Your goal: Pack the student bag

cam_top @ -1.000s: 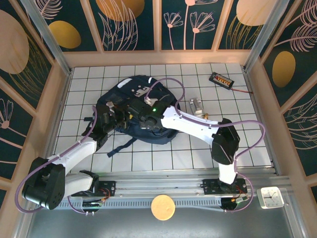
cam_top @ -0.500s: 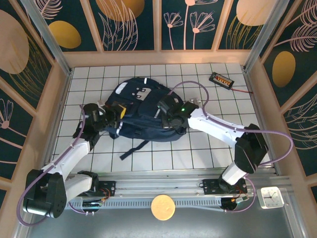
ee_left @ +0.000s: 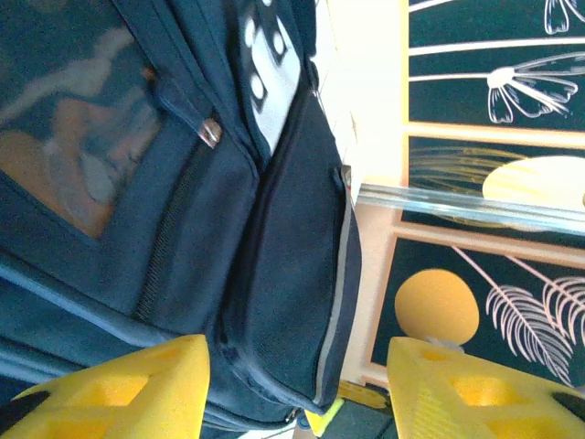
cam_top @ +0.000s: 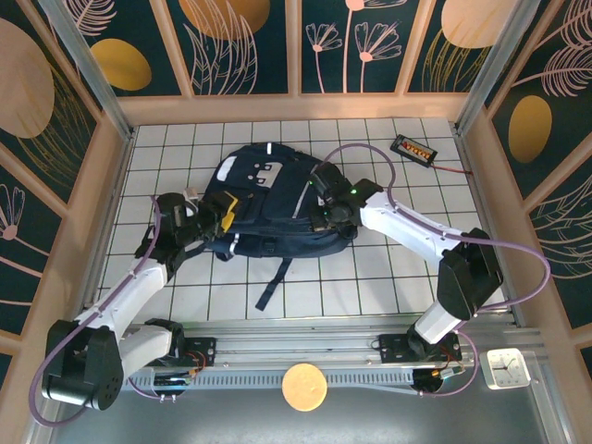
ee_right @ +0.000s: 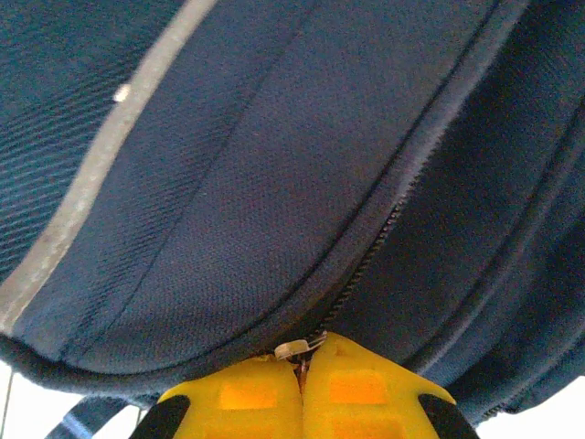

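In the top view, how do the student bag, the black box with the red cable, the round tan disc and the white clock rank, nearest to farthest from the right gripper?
1. student bag, directly at the right gripper, which is shut on its zipper pull.
2. black box, far right of the table.
3. round tan disc, near edge, centre.
4. white clock, near right corner.

We could read no text, brand or number anywhere. The white patch [ee_left: 283,96] on the student bag [cam_top: 268,215] carried dark marks, but they were too blurred and cropped for us to make out. The small white clock [cam_top: 506,367] was too tiny to read.
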Tool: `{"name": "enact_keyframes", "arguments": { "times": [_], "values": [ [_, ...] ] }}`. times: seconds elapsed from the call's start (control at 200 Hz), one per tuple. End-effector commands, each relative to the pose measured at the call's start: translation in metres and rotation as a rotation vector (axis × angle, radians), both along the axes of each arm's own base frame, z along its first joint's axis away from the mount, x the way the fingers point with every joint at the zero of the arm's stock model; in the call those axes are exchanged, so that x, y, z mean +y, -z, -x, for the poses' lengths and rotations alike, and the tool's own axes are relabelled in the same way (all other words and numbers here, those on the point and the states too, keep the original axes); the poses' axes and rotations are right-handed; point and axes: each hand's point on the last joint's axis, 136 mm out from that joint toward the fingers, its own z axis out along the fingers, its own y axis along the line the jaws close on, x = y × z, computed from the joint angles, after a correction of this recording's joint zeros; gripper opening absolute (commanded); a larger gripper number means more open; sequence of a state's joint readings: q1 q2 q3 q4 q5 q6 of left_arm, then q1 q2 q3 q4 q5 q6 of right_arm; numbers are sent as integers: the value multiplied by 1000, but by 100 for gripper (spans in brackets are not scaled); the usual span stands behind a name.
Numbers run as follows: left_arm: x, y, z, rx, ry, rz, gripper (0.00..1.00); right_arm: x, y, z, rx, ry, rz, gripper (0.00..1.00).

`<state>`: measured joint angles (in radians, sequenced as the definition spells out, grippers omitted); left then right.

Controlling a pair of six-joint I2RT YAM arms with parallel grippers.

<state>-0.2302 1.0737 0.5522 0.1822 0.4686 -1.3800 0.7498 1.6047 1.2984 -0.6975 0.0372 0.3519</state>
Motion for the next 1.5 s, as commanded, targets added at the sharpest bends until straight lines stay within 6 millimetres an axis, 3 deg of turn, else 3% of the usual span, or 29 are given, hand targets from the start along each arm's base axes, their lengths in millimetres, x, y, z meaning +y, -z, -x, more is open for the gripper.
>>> {"name": "enact_keyframes", "arguments": {
  "times": [0.0,0.095,0.17,0.611,0.731,0.806,0.866,0.986,1.171,1.281,1.496],
  "values": [
    [-27,-16,7,-20,64,45,55,38,-22,9,3,-50,-106,0],
    [-55,-16,9,-13,100,99,55,50,-27,16,5,-71,-116,0],
    [-64,-11,9,5,101,125,55,55,-29,19,5,-78,-123,0],
    [-80,11,2,75,115,165,53,74,-36,37,1,-104,-156,0],
    [-81,21,5,94,123,163,29,75,-34,38,3,-109,-150,0],
    [-80,27,8,112,126,158,0,73,-33,39,2,-108,-144,0],
    [-81,32,9,115,150,125,0,68,-32,39,-4,-109,-127,0],
    [-69,41,15,108,177,-20,0,48,-23,39,8,-114,-88,0],
    [-23,43,18,100,157,-146,0,14,-16,39,45,-150,-86,0],
    [-6,40,17,93,175,-206,0,7,-13,40,57,-203,-80,0],
    [0,39,11,93,269,-371,0,2,-11,34,45,-304,-24,0]
  ]
}}
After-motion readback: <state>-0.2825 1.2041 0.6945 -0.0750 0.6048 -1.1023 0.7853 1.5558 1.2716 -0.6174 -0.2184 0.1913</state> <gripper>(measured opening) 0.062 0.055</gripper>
